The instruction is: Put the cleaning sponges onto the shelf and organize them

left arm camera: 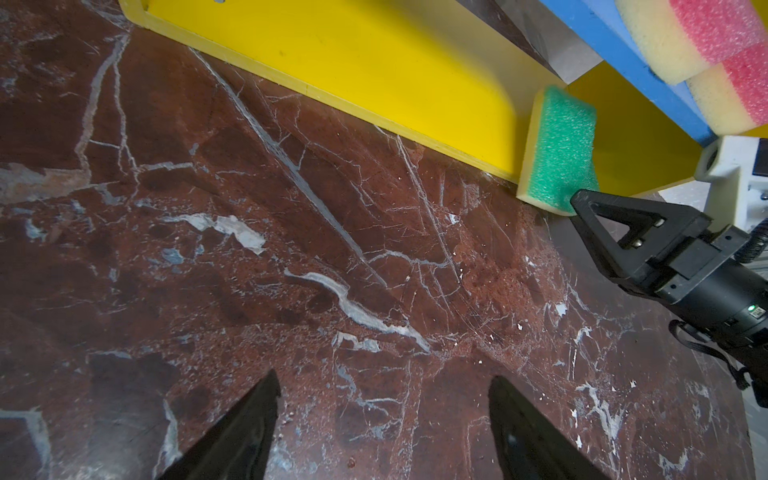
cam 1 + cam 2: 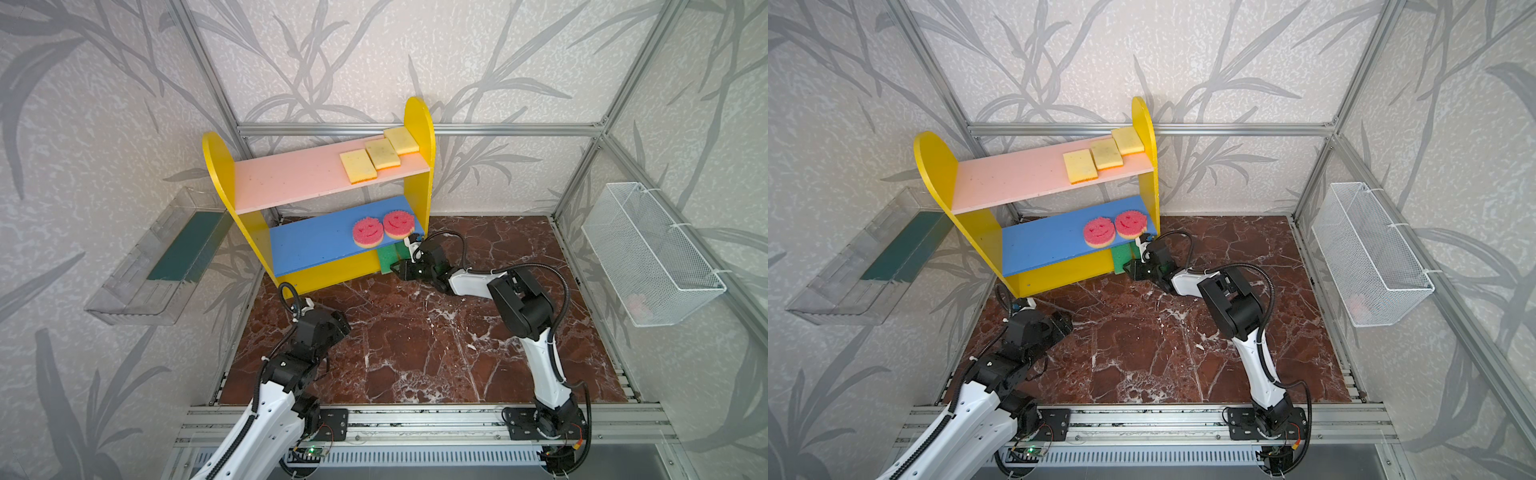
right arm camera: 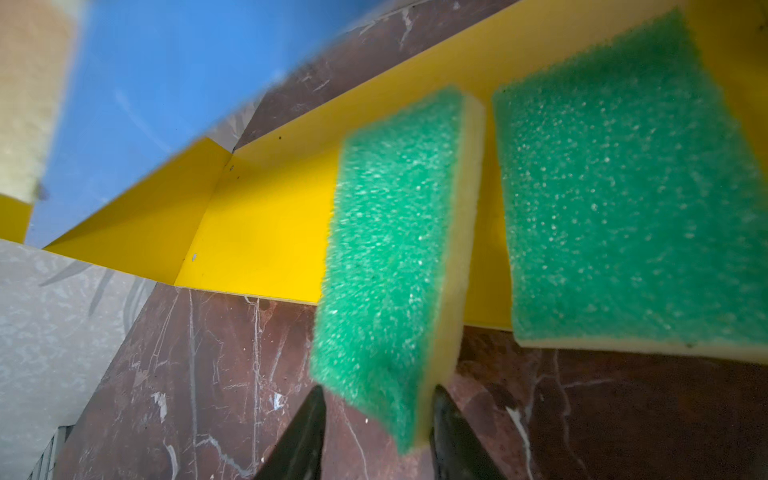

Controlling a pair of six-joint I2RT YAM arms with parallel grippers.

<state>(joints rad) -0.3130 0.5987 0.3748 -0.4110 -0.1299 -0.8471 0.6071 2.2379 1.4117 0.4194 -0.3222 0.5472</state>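
The shelf [image 2: 419, 124] is set at the back of the table [image 2: 415, 353], between a tray [image 2: 137, 307] on the left wall and a wire basket [image 2: 648, 249] on the right. Three rectangular sponges [image 2: 382, 153] are lined along the right end of the upper board [image 2: 286, 178], and two round sponges [image 2: 368, 232] along the right end of the middle board [image 2: 316, 249]. On the base [image 3: 257, 232] beneath, a flat sponge [image 3: 623, 187] is laid beside an upright sponge [image 3: 395, 266], which is flanked by the jaws of the right gripper [image 3: 378, 399].

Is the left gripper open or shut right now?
Open: the left gripper shows its fingertips wide apart over the marble tabletop, with nothing between them.
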